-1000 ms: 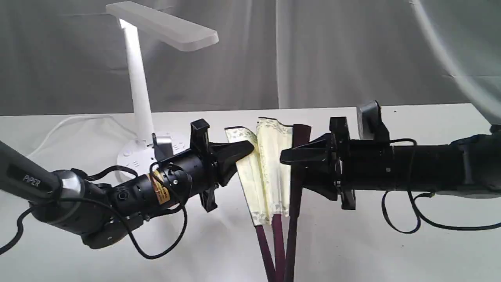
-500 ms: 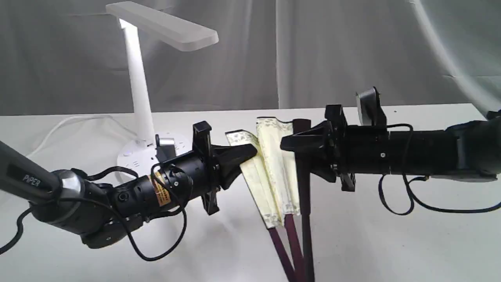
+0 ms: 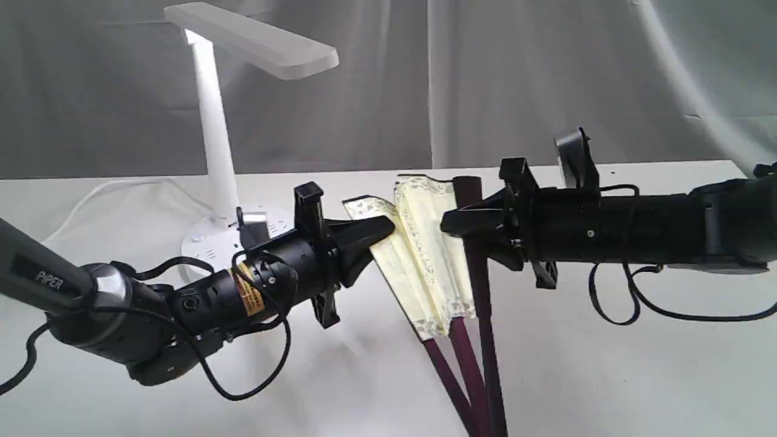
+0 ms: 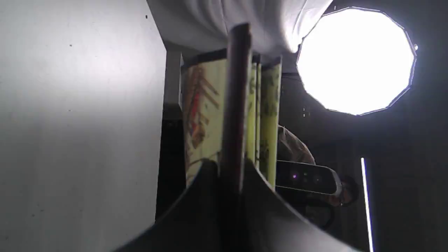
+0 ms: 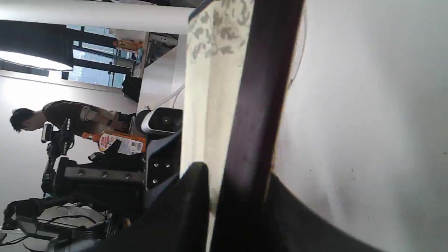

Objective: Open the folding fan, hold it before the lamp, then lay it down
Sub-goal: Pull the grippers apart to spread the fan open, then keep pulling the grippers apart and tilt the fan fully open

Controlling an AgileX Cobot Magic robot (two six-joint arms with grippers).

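Folding fan (image 3: 428,255) is held upright between the two arms, over the middle of the desk (image 3: 607,376), with only a few cream pleats spread and the maroon ribs converging downward out of the exterior view, so it cannot be told whether the pivot end rests on the desk. The left end effector (image 3: 388,227) is closed on one outer guard (image 4: 232,105), and the right end effector (image 3: 446,221) is closing on the opposite dark guard (image 5: 259,105). Opposite edges are being gripped, it is judged, so that the pleats can be drawn open by parting the arms. The opening is judged barely begun. The lamp (image 3: 212,139) stands behind and toward the left arm's side, apart from the fan, which is not yet presented before it.
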